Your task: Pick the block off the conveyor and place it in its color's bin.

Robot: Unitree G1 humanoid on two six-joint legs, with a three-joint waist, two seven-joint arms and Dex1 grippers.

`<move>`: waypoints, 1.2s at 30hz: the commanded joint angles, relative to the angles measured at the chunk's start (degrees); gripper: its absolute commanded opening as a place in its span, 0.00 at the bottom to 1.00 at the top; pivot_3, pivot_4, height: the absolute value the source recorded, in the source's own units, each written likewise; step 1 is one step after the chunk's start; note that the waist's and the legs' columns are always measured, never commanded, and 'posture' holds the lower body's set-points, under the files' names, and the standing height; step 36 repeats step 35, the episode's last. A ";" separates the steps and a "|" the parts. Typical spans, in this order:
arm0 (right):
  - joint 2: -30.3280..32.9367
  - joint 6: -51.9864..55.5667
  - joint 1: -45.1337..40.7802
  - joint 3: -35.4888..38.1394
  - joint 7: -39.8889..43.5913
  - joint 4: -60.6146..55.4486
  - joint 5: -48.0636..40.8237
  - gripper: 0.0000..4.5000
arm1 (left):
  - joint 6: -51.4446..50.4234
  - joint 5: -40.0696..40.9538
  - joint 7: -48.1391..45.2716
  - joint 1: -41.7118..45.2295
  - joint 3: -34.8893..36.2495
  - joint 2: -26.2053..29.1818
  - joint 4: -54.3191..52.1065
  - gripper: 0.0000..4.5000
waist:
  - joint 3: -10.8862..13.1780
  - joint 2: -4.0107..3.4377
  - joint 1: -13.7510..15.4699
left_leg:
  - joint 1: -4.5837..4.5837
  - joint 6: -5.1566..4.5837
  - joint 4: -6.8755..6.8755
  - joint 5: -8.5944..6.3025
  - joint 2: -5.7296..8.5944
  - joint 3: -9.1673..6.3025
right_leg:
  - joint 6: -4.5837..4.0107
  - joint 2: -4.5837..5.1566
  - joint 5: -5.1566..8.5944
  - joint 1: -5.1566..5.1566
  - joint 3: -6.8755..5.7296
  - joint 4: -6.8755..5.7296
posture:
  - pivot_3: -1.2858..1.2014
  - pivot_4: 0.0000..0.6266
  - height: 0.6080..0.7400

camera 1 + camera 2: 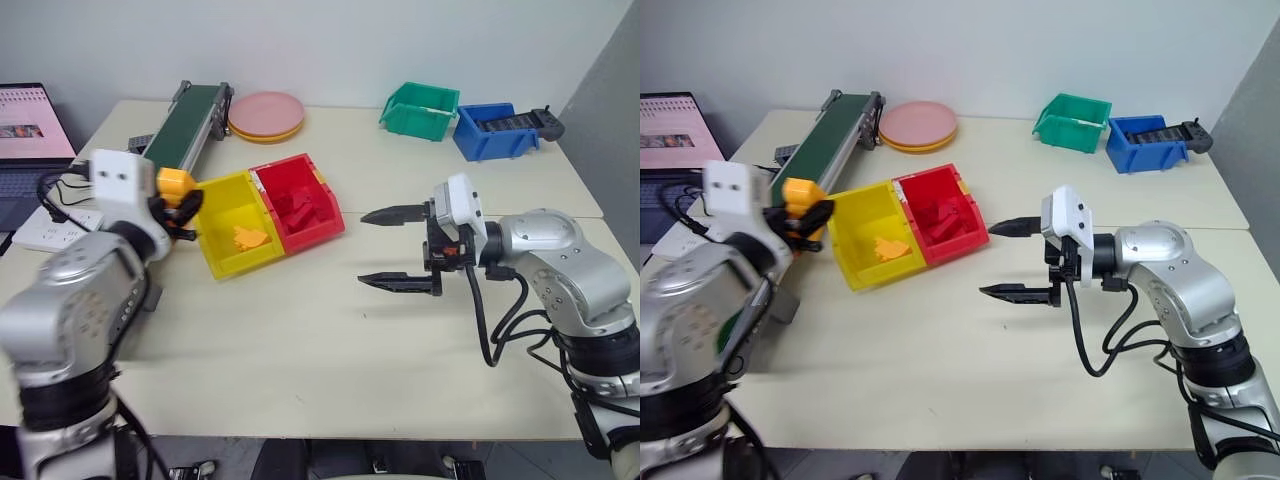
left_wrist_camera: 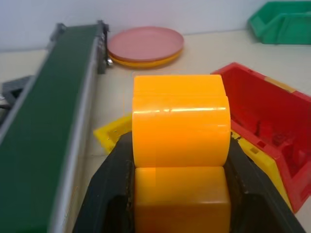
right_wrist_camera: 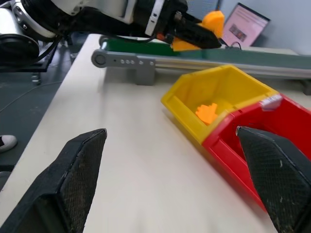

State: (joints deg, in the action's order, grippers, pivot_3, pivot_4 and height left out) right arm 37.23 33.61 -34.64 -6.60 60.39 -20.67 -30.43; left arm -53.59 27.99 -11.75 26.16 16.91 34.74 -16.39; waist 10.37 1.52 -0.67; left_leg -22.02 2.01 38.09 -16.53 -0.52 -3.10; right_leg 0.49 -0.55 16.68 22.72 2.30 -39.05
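On the beige table point(image 1: 330, 350), left gripper point(image 1: 180, 205) clamps the block point(image 1: 173, 181); right gripper point(image 1: 400, 248) gapes wide; no readable writing.

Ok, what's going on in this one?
The robot is sorting a block by color. Its left gripper is shut on the orange-yellow block, holding it in the air between the conveyor and the yellow bin, not yet over the bin. A flat orange-yellow piece lies inside that bin. The right gripper hangs open over the table, holding nothing.
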 commanded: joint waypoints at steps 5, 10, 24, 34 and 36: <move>0.06 2.56 0.89 4.19 -4.05 -5.91 -3.13 1.00 | 8.09 -5.50 -1.68 3.92 -4.07 -0.56 6.49 0.34 | -0.01 0.02 -0.27 | -0.58 0.03 0.10 0.02 -0.04 0.02 | -0.01 -0.03 -0.01 0.57 0.01 -0.12 | 0.52 0.24 1.00; 0.77 2.05 1.46 4.43 -4.41 -6.50 -3.20 1.00 | 10.49 -6.67 -2.60 4.56 -4.52 -1.46 8.50 0.60 | -0.01 0.02 -0.18 | -0.74 0.00 0.36 0.01 -0.03 -0.01 | 0.00 -0.02 -0.02 0.57 -0.03 -0.13 | 0.52 0.24 1.00; 1.13 -1.27 3.32 4.79 -4.36 -5.53 -1.70 1.00 | 10.62 -7.37 -7.21 -5.47 -3.53 2.22 -5.95 0.98 | -0.01 0.02 -0.41 | -0.76 -0.01 0.78 0.00 0.01 -0.02 | 0.09 -0.01 -0.06 0.59 0.01 -0.55 | 0.52 0.24 1.00; -3.39 -15.17 11.79 5.94 -6.64 0.33 4.13 1.00 | 6.72 -0.24 -10.55 -25.66 7.20 2.37 -23.89 0.98 | -0.01 0.00 -0.64 | -0.53 -0.02 0.80 0.00 0.01 -0.02 | 0.09 0.01 -0.04 0.43 0.02 -0.72 | 0.52 0.24 1.00; -3.63 -15.55 11.87 5.91 -6.71 0.89 4.23 1.00 | 6.91 0.20 -10.43 -26.40 7.49 1.71 -24.35 0.98 | -0.01 0.00 -0.64 | -0.50 -0.02 0.79 0.00 0.01 -0.01 | 0.08 0.00 -0.04 0.42 0.02 -0.74 | 0.52 0.24 1.00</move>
